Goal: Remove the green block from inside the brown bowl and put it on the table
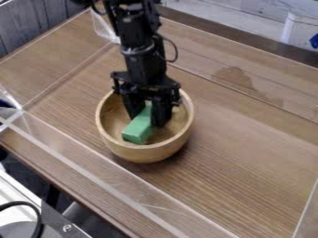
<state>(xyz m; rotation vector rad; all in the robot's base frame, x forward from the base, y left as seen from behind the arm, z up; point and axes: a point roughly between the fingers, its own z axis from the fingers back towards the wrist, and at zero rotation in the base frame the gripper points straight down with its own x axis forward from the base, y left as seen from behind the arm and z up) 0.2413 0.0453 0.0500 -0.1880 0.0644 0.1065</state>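
Note:
The brown bowl [114, 141] stands on the table [243, 139], left of centre. Inside it the green block [134, 132] leans tilted, its lower end towards the bowl's near-left side and its upper end up between my fingers. My gripper [149, 113] points almost straight down into the bowl and is shut on the upper end of the green block. The black arm rises from there to the top of the view and hides the bowl's far inner wall.
Low clear plastic walls [74, 156] run along the table's near and left edges. A white object [298, 28] stands beyond the table at the top right. Bare wood lies to the right of and behind the bowl.

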